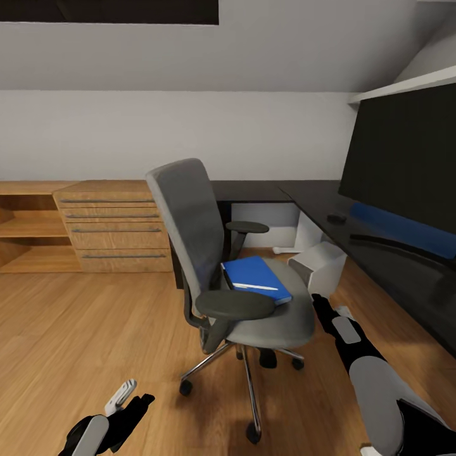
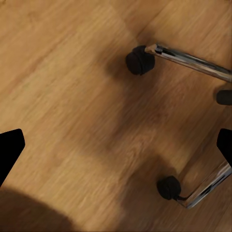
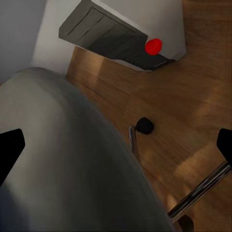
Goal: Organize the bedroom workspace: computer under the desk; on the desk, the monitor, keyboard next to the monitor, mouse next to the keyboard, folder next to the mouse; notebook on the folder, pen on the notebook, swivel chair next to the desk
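The blue folder point(image 1: 255, 277) lies on the swivel chair point(image 1: 234, 278) seat, a pale pen point(image 1: 255, 287) on top of it. The right hand point(image 3: 116, 145), released with fingers spread, hangs just beside the seat edge, near the computer point(image 3: 123, 36). The left hand point(image 2: 116, 145), also released, hovers over bare floor point(image 1: 82, 329) by the casters. The counter point(image 1: 380, 253) carries the monitor point(image 1: 405, 152), cut off at the frame edge.
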Available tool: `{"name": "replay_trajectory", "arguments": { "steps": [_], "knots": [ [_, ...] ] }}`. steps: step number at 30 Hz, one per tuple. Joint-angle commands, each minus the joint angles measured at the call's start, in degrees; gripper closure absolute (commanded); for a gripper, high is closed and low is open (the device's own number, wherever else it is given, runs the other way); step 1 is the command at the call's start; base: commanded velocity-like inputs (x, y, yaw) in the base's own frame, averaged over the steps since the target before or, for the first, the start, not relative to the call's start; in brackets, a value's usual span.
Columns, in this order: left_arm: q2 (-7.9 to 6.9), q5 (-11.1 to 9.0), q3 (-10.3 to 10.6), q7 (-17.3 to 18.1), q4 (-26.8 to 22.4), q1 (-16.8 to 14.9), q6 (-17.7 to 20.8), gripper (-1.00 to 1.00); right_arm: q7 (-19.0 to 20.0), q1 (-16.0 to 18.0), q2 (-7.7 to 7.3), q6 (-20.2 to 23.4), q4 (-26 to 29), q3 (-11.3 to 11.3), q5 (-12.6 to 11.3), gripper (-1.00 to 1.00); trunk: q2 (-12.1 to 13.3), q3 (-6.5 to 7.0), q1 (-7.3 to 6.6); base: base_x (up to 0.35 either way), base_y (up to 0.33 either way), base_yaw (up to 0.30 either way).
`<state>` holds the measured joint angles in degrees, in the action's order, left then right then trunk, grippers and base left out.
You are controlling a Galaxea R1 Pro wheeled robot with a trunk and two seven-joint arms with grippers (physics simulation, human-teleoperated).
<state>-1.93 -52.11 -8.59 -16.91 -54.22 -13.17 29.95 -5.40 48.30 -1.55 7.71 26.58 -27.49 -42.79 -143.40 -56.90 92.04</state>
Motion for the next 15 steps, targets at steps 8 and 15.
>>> {"name": "replay_trajectory", "arguments": {
  "steps": [8,15],
  "knots": [
    [0.19,-1.02,-0.37,-0.52,-0.09,-0.05,0.35,-1.00,-0.31,0.04,0.02,0.19,-0.37,-0.34,-0.62,-1.00,-0.02,-0.06,-0.01,0.008,0.003,0.000],
    [0.61,-1.63,-0.93,-0.67,-0.96,-0.36,0.49,-1.00,-0.31,0.04,-0.03,0.20,-0.35,-0.50,-0.62,-1.00,-0.08,-0.94,0.09,0.000,0.000,0.000]
  ]
}}
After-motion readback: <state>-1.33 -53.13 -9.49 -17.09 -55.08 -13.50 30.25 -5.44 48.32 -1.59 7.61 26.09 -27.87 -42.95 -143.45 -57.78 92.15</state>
